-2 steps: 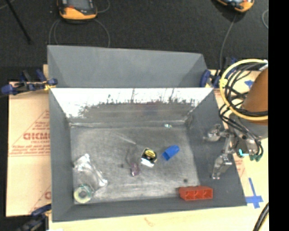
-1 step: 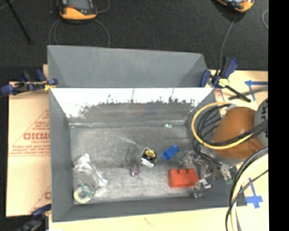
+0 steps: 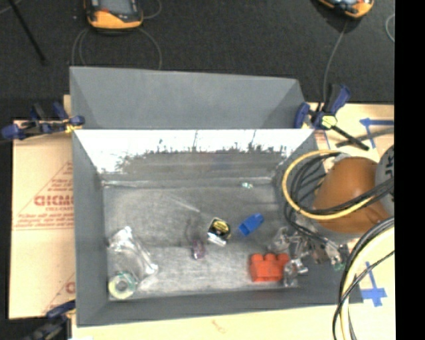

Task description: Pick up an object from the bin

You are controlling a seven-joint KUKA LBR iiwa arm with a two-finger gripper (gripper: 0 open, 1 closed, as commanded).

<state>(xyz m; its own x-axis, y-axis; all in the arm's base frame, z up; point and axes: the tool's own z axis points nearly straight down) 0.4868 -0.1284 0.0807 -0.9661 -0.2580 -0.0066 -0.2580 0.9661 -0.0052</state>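
A red blocky thing point(image 3: 264, 267) is lying in the near right part of the grey bin point(image 3: 89, 219). The tool point(image 3: 294, 257) is sitting right at its right edge. It is too hard to tell if the tool is released or clenched. A small blue piece point(image 3: 250, 224) is lying just beyond the red thing. A black and yellow thing point(image 3: 218, 230) and a tiny purple thing point(image 3: 198, 250) are resting near the middle. A clear plastic piece point(image 3: 129, 249) and a pale ring point(image 3: 121, 285) are lying in the near left corner.

Dark textured floor point(image 3: 212, 36) across the top. Left orange-and-black device point(image 3: 114, 13) and right orange-and-black device point(image 3: 346, 5) at the top edge. Thin cable point(image 3: 332, 60) trails down from the right one. Pale tabletop point(image 3: 219, 330) along the bottom.
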